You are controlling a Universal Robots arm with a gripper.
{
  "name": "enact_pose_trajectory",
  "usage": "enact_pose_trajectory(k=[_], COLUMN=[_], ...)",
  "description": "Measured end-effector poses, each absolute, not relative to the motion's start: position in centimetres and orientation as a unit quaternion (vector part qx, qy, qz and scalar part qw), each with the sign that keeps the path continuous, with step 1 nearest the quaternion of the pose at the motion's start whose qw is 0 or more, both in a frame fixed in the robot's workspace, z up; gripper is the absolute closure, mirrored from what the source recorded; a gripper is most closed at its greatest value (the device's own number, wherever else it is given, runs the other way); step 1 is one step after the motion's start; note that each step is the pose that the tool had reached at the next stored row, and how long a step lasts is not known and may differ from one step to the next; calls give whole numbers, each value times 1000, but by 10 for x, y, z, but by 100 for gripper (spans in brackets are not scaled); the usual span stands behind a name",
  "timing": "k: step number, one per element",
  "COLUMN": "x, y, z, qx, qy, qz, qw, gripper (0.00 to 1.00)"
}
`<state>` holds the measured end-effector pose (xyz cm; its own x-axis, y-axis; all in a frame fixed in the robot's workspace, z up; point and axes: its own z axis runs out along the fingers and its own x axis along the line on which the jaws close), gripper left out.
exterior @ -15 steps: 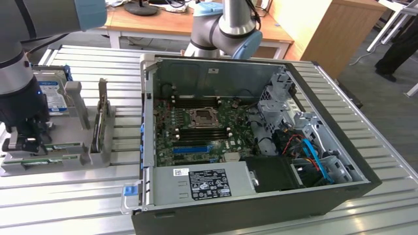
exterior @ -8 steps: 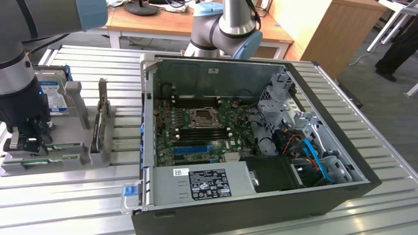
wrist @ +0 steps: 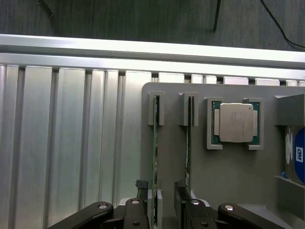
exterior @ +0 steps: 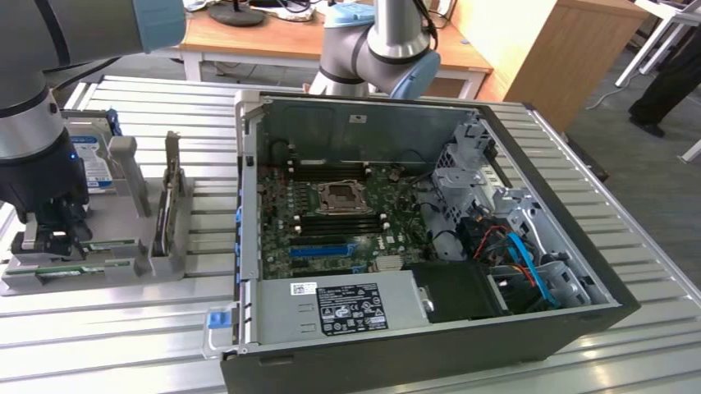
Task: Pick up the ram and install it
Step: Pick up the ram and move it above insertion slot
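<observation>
Gripper (wrist: 159, 191) is hovering over the grey holder (wrist: 228, 191), jaws spread; I am watching the ram (wrist: 155, 157) standing on edge in the holder's slot between them. Beside it on the holder are sitting, in turn, a second stick (wrist: 188, 143), the processor (wrist: 236, 123) and the hard drive (wrist: 298, 155).

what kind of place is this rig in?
Likely a robotics lab bench for PC assembly: an open computer case, a grey fixture holding the ram and a processor, on a slatted aluminium table.
</observation>
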<state>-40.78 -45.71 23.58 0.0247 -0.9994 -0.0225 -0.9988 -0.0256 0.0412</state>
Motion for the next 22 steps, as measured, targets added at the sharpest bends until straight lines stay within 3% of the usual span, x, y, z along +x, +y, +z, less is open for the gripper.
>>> enact_pose_trajectory(k=[22], x=[-408], y=[-457], z=[217], qx=[716], qy=[-698], qz=[-22], qw=[7], gripper=[64])
